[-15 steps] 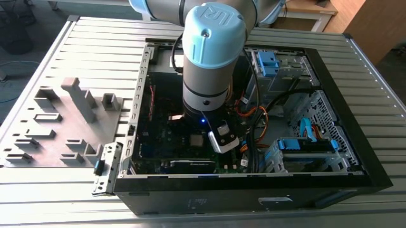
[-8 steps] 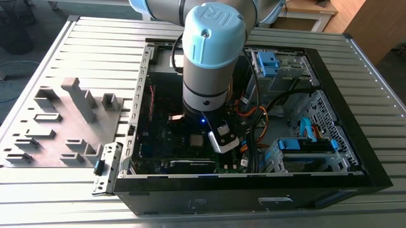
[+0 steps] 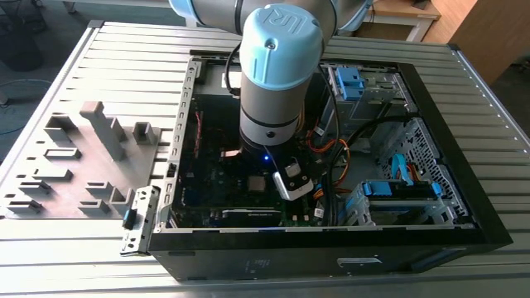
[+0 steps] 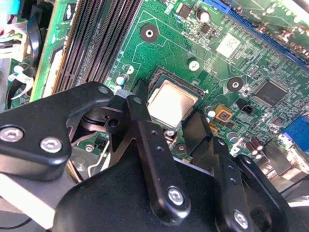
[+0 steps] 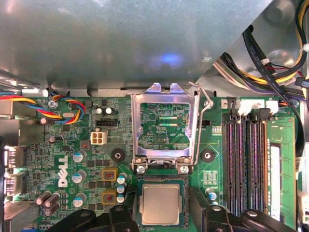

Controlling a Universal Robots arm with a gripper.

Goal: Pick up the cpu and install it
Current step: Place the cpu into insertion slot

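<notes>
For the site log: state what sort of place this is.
Probably a robotics lab or workshop bench for computer assembly: an open desktop case sits on a slatted metal table, a grey fixture tray lies beside it, and a robot arm reaches over the motherboard.

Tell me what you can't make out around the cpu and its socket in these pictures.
1. First wrist view: the cpu covers the contacts under it; a grey metal panel hides the motherboard beyond the open retention frame.
2. Second wrist view: the end effector blocks the motherboard beside the cpu.
3. Exterior view: the arm hides much of the case interior; the cpu is too small to judge its seating.
</notes>
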